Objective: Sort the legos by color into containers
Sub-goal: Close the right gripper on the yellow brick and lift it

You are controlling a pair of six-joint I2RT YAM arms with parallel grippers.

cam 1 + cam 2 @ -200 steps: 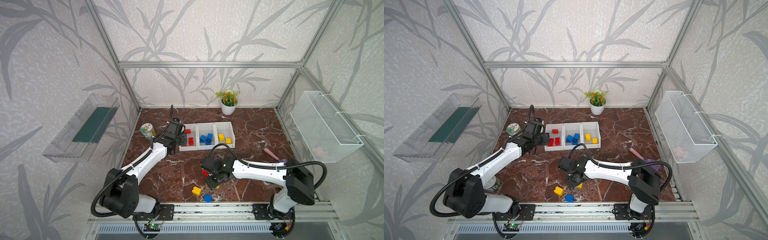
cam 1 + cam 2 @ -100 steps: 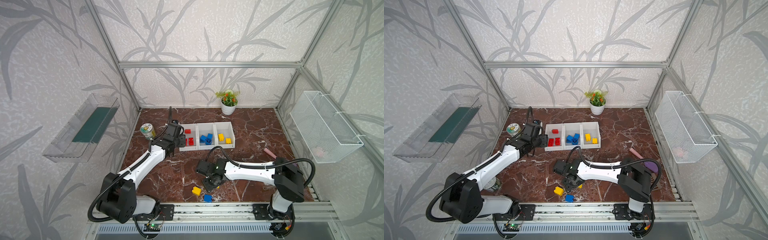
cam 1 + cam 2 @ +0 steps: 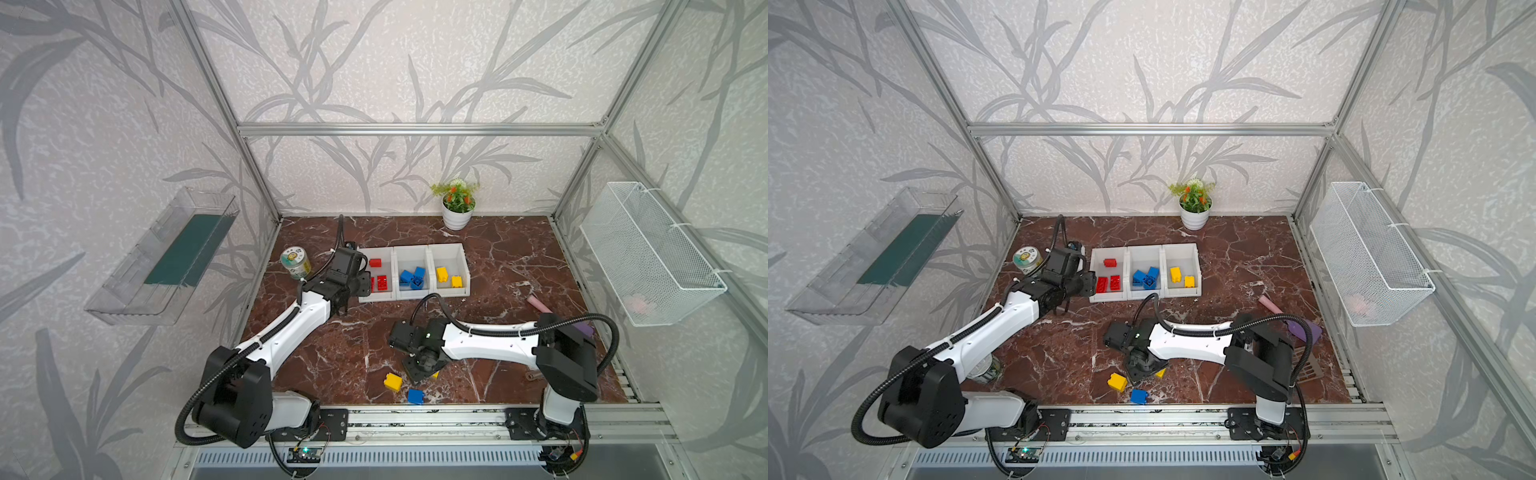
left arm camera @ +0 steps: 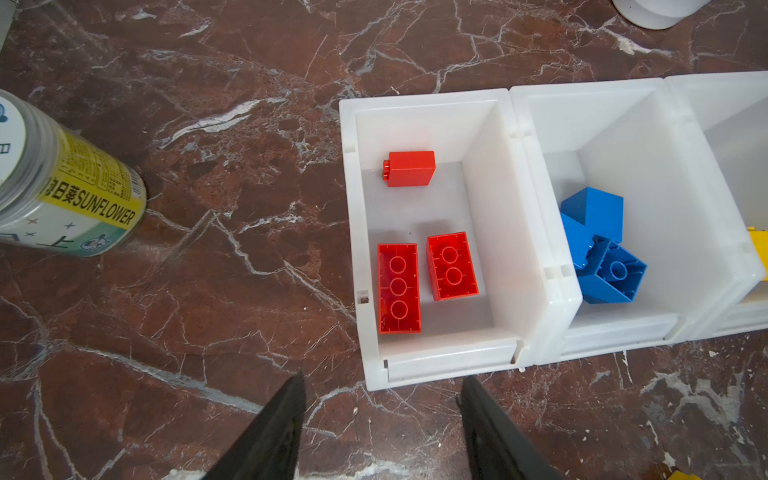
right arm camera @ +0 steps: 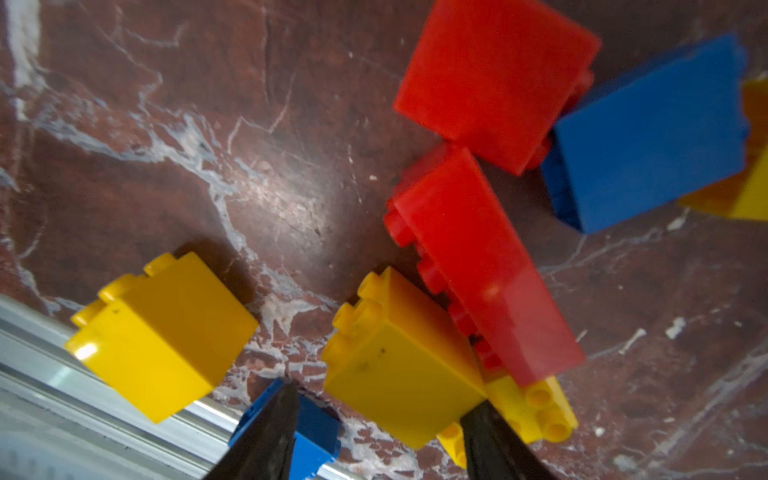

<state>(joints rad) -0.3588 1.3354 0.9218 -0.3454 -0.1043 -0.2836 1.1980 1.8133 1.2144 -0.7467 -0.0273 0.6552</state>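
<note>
The right hand (image 5: 382, 395) hangs low over the loose pile near the front edge of the table (image 3: 498, 257), fingers spread and straddling a yellow brick (image 5: 399, 365); one finger seems to brush its corner and the other stands clear, so nothing is pinched yet. To pick well, I judge it should centre first, since an off-centre close would twist the brick; then drop further so the pads meet the flat sides, not the studs. The long red brick (image 5: 478, 266) leans on that yellow one and a second yellow (image 5: 536, 411) lies partly beneath; lift slowly and straight up, or the neighbours may come along or scatter; the blue brick (image 5: 316, 432) just beside the clear finger could be nudged too. The goal is the yellow bin (image 3: 464, 266), the end one of the three bins (image 3: 409, 248) farthest from the left arm; two yellows lie in it. The left hand (image 4: 382, 379) hovers spread and empty over the table, just before the red bin (image 4: 436, 365) and well apart from the pile.

In both top views the right hand covers most of the pile; a lone yellow (image 3: 392, 381), a blue and a sliver show. The right wrist view is blurred up close and cuts off another yellow (image 5: 752, 166) at its edge; how many loose bricks remain I cannot tell; the yellow bin is nearly out of the left wrist view.
</note>
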